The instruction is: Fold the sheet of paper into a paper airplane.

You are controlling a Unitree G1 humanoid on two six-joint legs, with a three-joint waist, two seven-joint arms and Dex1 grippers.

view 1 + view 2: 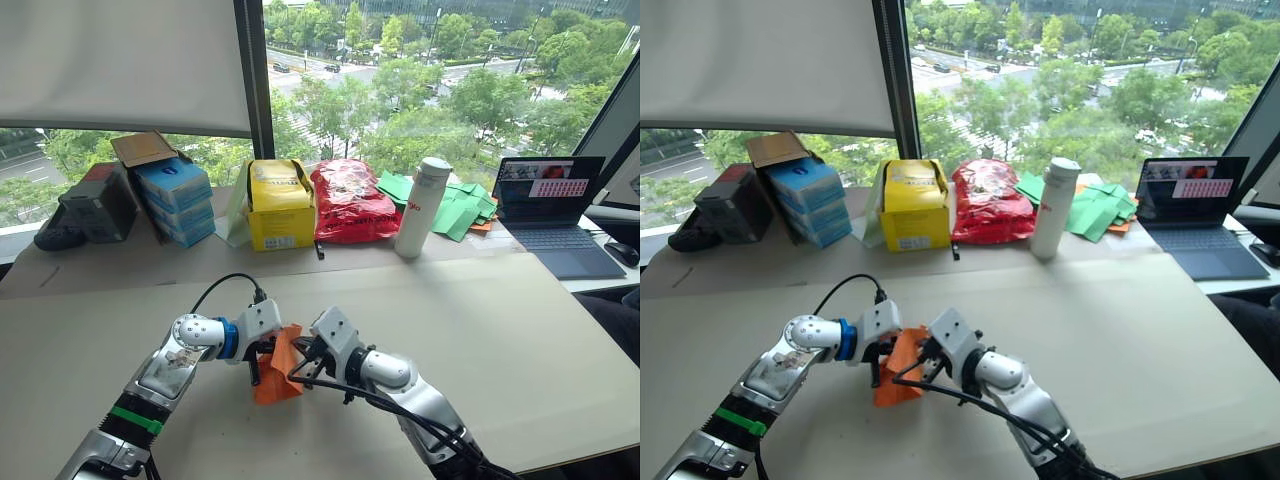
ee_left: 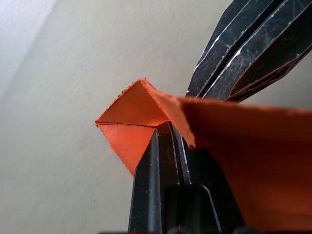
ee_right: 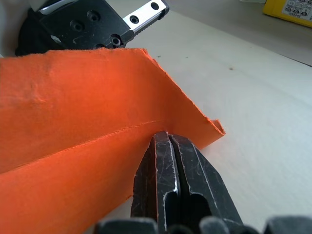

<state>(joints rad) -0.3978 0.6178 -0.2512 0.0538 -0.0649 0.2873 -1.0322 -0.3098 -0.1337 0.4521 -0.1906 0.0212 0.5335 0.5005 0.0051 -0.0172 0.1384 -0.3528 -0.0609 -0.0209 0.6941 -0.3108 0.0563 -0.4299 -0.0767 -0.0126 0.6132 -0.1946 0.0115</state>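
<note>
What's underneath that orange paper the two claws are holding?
Bare table lies under the sheet of paper, which both grippers, left and right, pinch. The spot directly beneath is bare.

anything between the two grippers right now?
The orange sheet of paper, pinched by the left gripper and right gripper from either side, per the left eye view.

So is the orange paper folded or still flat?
Folded. The sheet of paper shows layered flaps and a crease, pinched between the left gripper and right gripper.
</note>
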